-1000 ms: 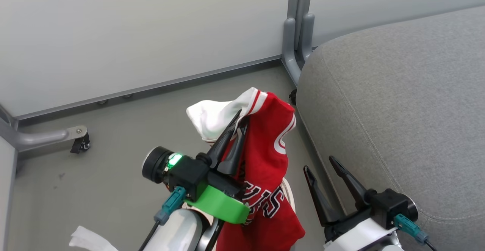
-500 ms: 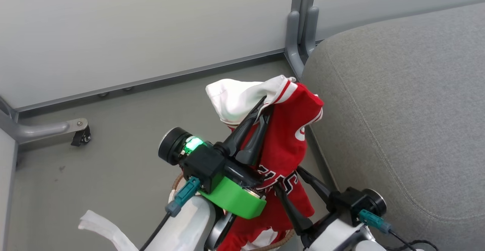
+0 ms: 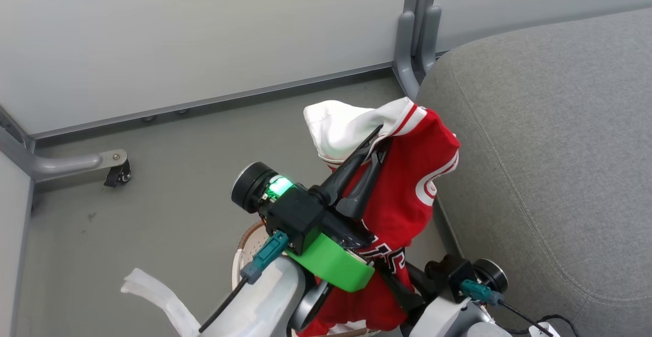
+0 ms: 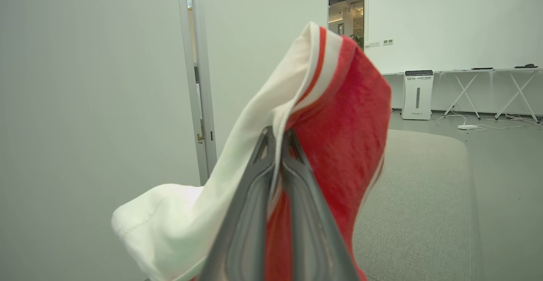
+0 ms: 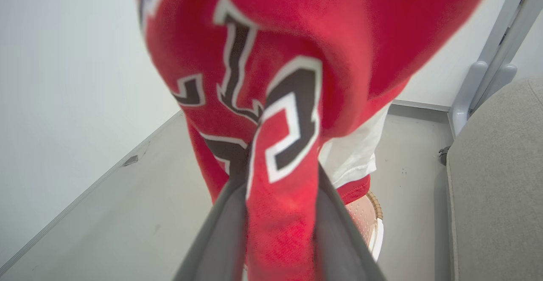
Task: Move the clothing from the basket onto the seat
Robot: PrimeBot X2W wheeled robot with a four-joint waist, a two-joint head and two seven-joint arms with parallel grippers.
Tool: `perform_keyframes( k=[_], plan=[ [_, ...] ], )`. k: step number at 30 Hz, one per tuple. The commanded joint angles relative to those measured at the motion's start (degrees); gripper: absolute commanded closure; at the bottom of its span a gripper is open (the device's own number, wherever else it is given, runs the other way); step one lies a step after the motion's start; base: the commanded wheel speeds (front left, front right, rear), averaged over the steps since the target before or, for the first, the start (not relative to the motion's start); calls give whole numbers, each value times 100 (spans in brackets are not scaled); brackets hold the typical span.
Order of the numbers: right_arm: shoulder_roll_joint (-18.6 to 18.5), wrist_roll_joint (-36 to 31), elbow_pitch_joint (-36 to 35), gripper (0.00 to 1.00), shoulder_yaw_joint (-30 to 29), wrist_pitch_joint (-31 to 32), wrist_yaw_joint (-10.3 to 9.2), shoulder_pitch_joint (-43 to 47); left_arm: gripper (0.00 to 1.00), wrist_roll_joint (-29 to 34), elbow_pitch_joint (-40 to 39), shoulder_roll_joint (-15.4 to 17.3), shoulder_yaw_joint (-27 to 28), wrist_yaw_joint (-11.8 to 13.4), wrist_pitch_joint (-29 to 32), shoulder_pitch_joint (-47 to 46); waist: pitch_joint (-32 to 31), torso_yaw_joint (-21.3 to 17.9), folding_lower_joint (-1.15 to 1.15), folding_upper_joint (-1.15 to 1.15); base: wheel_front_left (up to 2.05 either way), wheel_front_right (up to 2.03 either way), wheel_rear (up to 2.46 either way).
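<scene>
Left gripper (image 3: 379,141) is pinched tight on the white-trimmed edge of the jersey (image 3: 407,194), at the centre of the head view; in the left wrist view the two fingers (image 4: 254,196) nearly meet with the cloth nipped between them. My right gripper (image 5: 282,179) sits low in the frame with a red fold running up between its fingers, but I cannot tell whether they are pressing on it or only standing around it.

As I judge it, the task is partway through. The jersey hangs lifted above the basket (image 3: 244,240), whose brown rim peeps out at lower centre under my left arm, and its upper fold is just beside the rounded edge of the seat (image 3: 550,148) at right. None of it lies on the cushion yet. I have to carry it over and let go, and I cannot see what remains in the basket.

Black letters edged in white show on the jersey, most clearly in the right wrist view, but folded and cut off; I cannot read a word or a number. No brand shows.
</scene>
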Motion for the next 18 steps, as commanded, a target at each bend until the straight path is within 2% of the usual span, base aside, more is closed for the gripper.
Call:
perform_keyframes(
  k=[1,12,14,15,16,18],
  plan=[
    [-25,38,7,100,35,-28,-4,-19,100,-21,51,0,24,32,-19,-72,4,18,0,17,0,0,0],
    [-56,105,-185,100,-32,-28,-4,210,100,-178,323,0,94,67,-19,31,36,10,0,17,0,0,0],
    [-69,113,-198,100,-25,-28,-4,226,100,-145,292,0,159,138,-19,12,41,5,0,17,0,0,0],
    [-74,114,-202,100,-21,-28,-4,227,80,-132,317,1,151,131,-12,23,40,2,0,17,0,0,0],
    [-79,114,-206,100,-24,-28,-4,235,0,-94,332,1,172,165,-13,35,39,-1,0,17,0,0,0],
    [-85,103,-212,100,-22,-28,-4,253,0,-43,387,1,191,194,-12,55,35,-6,0,17,0,0,0]
  ],
)
